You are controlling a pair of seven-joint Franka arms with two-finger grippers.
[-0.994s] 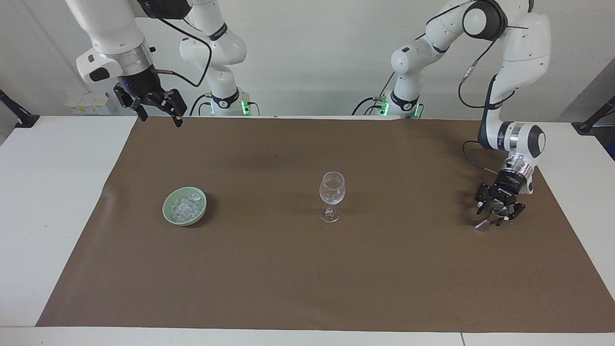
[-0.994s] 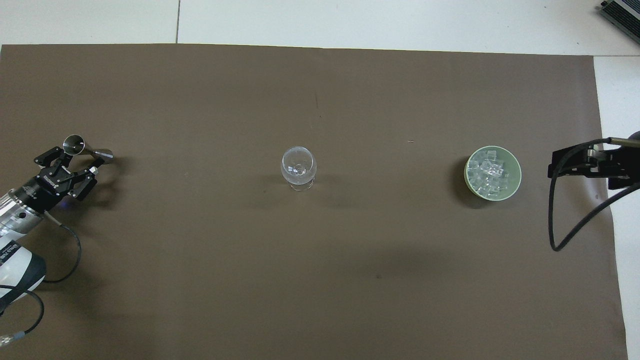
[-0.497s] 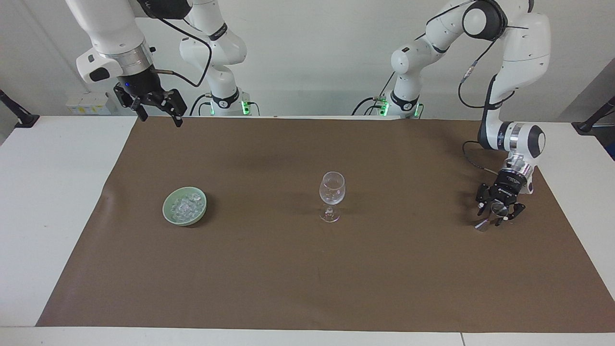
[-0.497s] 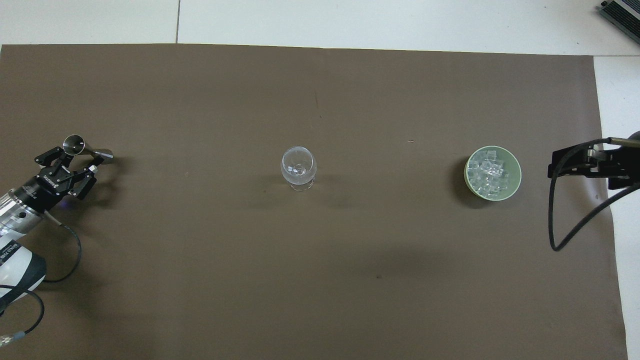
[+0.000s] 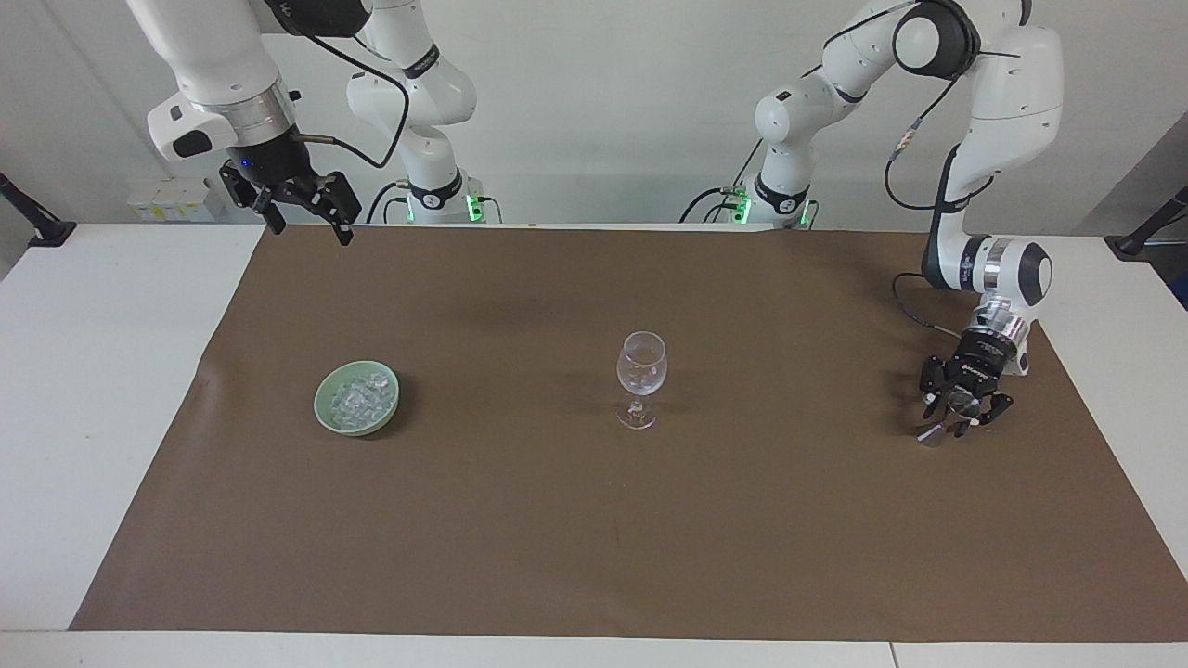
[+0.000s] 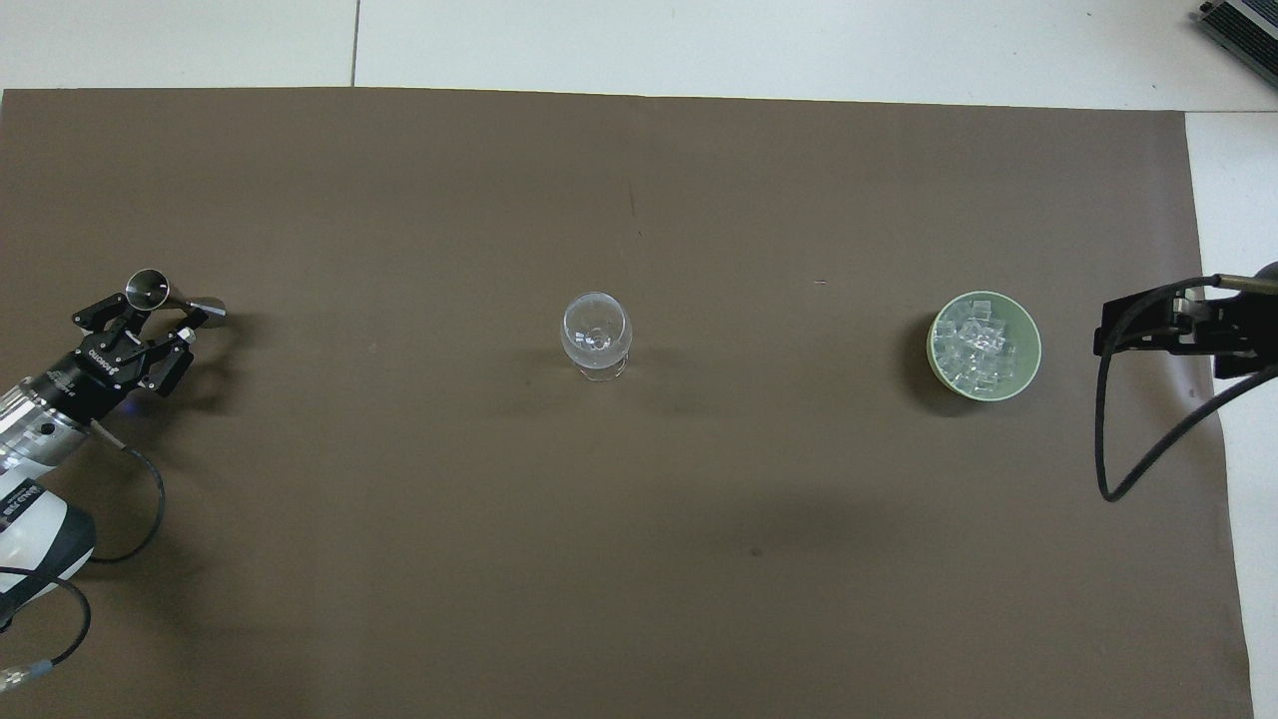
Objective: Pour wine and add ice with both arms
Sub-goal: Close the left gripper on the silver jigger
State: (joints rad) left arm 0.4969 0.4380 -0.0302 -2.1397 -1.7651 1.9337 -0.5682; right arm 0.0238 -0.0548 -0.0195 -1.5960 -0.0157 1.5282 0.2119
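From the facing view, a brown mat covers most of the white tabletop. A clear stemmed glass stands upright near the middle of the mat. Toward the right arm's end sits a pale green bowl, and the ice lies heaped inside it as small clear cubes. The bowl and the glass are well apart. The right gripper hangs high in the air over the mat, at the right arm's end, with its jaws spread wide and nothing between them. The left gripper is down low at the left arm's end of the mat, its jaws set around a small metal measuring cup that stands upright on the mat; whether they already press on it cannot be told here

From the overhead view, the glass sits at the centre of the mat, level with the bowl and its ice. The left gripper reaches in at the mat's edge with the measuring cup between its fingers; the cup's open mouth faces up and its other end points down to the mat. Only the side of the right gripper shows, beside the bowl, with a black cable looping under it
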